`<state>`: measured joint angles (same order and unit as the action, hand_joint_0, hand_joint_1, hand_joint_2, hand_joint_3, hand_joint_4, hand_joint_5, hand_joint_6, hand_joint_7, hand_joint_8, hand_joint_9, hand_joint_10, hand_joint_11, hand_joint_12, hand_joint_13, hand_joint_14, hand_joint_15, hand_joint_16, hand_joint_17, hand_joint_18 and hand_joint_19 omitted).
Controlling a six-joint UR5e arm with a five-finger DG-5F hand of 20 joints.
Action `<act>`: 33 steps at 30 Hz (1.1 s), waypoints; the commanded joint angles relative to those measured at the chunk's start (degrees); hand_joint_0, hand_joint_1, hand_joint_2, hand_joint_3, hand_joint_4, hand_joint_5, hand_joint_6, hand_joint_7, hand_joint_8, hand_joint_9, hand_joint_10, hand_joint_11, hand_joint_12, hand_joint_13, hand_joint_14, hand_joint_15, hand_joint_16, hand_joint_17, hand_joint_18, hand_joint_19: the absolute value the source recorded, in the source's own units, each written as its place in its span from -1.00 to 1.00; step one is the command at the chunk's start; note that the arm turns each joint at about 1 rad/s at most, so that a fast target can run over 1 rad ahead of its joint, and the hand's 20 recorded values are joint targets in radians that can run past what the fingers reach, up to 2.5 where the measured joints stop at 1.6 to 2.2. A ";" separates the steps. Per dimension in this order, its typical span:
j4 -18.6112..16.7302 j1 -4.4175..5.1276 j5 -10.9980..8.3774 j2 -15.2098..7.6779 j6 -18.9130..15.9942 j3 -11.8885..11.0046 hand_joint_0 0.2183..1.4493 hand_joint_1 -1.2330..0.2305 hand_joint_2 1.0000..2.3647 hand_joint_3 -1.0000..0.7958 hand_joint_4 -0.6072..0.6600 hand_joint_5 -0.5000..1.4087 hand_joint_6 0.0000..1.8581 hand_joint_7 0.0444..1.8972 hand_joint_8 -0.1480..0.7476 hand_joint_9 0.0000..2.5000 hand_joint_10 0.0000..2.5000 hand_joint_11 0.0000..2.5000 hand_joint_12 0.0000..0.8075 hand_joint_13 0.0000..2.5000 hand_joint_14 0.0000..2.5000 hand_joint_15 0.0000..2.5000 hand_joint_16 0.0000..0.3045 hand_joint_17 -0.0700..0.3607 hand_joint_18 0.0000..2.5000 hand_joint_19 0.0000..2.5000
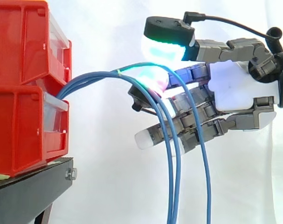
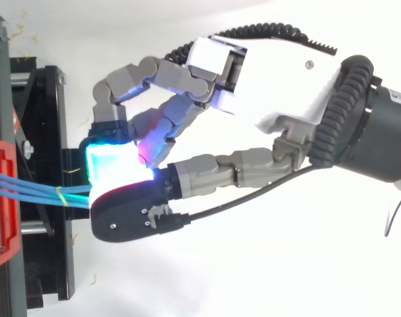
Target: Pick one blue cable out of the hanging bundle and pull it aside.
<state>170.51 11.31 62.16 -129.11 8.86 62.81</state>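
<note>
As fingers (image 1: 148, 138) curl, hand (image 1: 234, 88) seemingly pinches cable (image 1: 132, 66)

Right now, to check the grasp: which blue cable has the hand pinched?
The uppermost cable: it arches highest, pinched by the hand, and hangs farthest right; the other cables droop lower.

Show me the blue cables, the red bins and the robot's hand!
blue cables (image 1: 85, 78), side view, on the arched stretch leaving the bins.
red bins (image 1: 24, 126), side view, on the lower bin's side wall.
hand (image 1: 234, 88), side view, on its white palm.
</note>
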 commanded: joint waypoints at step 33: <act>12.91 2.75 -8.19 2.46 -3.94 0.03 -0.40 -0.39 -0.97 0.01 0.08 -0.55 -0.03 0.28 0.04 -0.26 -0.99 -0.73 -0.04 -0.48 -0.99 -0.74 -0.62 -0.08 -0.44 -0.70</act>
<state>185.09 13.86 53.92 -126.59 4.98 62.84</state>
